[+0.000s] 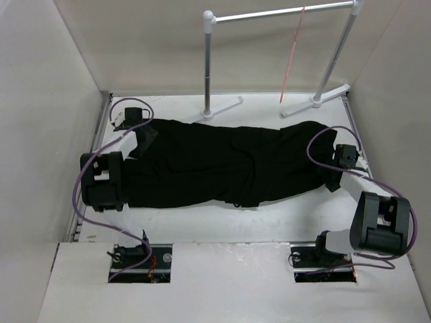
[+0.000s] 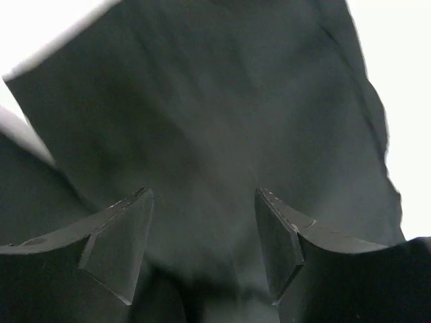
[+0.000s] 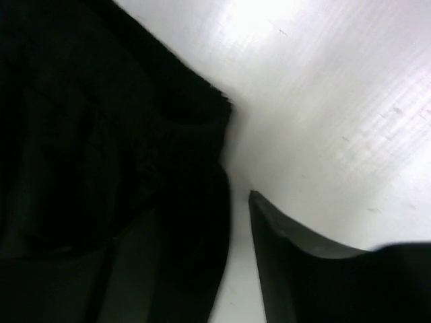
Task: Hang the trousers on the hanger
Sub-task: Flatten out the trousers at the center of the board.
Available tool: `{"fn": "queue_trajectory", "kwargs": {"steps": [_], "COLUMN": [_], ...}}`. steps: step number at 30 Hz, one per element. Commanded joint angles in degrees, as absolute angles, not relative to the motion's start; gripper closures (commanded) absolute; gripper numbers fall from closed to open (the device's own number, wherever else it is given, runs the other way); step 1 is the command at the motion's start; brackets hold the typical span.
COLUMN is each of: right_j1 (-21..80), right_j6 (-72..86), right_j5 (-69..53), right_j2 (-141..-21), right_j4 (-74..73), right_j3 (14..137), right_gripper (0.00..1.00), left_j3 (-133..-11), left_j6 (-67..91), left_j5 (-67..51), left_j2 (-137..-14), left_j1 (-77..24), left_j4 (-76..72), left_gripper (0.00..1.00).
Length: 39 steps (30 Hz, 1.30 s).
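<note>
The black trousers (image 1: pixel 229 165) lie flat across the table from left to right. The pink-red wire hanger (image 1: pixel 293 54) hangs edge-on from the rail at the back right. My left gripper (image 1: pixel 144 140) is at the trousers' left end. In the left wrist view it (image 2: pixel 202 202) is open, with dark fabric (image 2: pixel 202 101) filling the view between and beyond its fingers. My right gripper (image 1: pixel 333 179) is at the trousers' right end. In the right wrist view it (image 3: pixel 182 229) is open, astride the fabric's edge (image 3: pixel 195 134), with one finger (image 3: pixel 283 262) over bare table.
A white-and-grey garment rail (image 1: pixel 283 13) stands at the back, its feet (image 1: pixel 222 106) on the table just behind the trousers. White walls close in the left, right and back sides. Bare white table (image 3: pixel 337 101) lies to the right of the trousers.
</note>
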State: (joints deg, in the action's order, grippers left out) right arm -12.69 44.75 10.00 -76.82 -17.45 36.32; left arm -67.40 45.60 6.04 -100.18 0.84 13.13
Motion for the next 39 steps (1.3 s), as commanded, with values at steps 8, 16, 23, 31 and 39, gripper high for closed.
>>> {"fn": "queue_trajectory", "kwargs": {"steps": [8, 16, 23, 31, 39], "right_j1": [-13.9, -18.1, -21.1, -20.3, -6.3], "right_j6": [51.1, 53.8, 50.5, 48.8, 47.8], "right_j5": [10.9, 11.4, 11.8, 12.3, 11.5], "right_j2": [-75.3, -60.7, -57.5, -51.9, -40.5], "right_j4": [-17.0, -27.6, -29.6, -31.6, -35.5], "right_j3": [37.1, 32.7, 30.4, 30.0, 31.7], "right_gripper": [0.87, 0.91, 0.89, 0.60, 0.26], "left_j3": [-79.7, -86.6, -95.7, -91.3, -56.5], "left_j6": [48.0, 48.1, 47.6, 47.9, 49.0], "left_j5": [5.9, 8.3, 6.3, 3.1, 9.3], "left_j2": [-116.2, -121.4, -122.9, -113.9, -75.9], "left_j1": [10.8, 16.8, 16.9, 14.6, 16.6], "left_j4": [13.3, 14.3, 14.4, 14.0, 19.1], "left_gripper": [0.41, 0.41, 0.40, 0.33, 0.33]}}
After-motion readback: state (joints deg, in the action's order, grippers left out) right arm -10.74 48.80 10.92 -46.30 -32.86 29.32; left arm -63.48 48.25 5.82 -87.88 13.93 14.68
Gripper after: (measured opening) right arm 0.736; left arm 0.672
